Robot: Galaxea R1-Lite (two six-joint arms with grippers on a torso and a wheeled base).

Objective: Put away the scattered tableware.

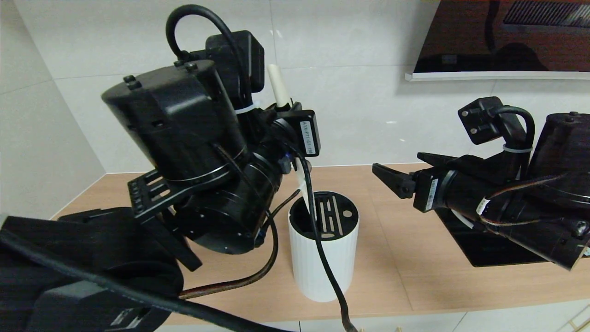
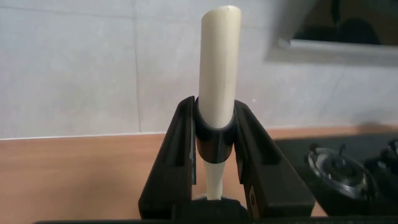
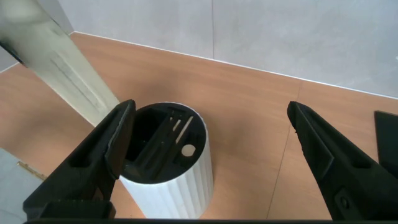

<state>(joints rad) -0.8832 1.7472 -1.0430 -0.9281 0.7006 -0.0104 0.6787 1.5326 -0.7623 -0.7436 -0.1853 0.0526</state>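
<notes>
A white ribbed utensil holder [image 1: 322, 258] with a black slotted top stands on the wooden counter [image 1: 396, 272]. My left gripper [image 1: 285, 109] hangs above it, shut on the cream handle [image 2: 216, 81] of a utensil held upright. Its flat pale blade [image 3: 59, 65] slants down, with the tip at the holder's large opening [image 3: 146, 140]. My right gripper [image 1: 408, 170] stands open to the right of the holder, nothing between its fingers [image 3: 115, 146], level with the holder's top.
A black cooktop [image 1: 488, 251] lies on the counter at the right, its burner [image 2: 339, 169] seen in the left wrist view. A dark range hood [image 1: 502, 37] hangs on the tiled wall above. The counter's front edge runs just before the holder.
</notes>
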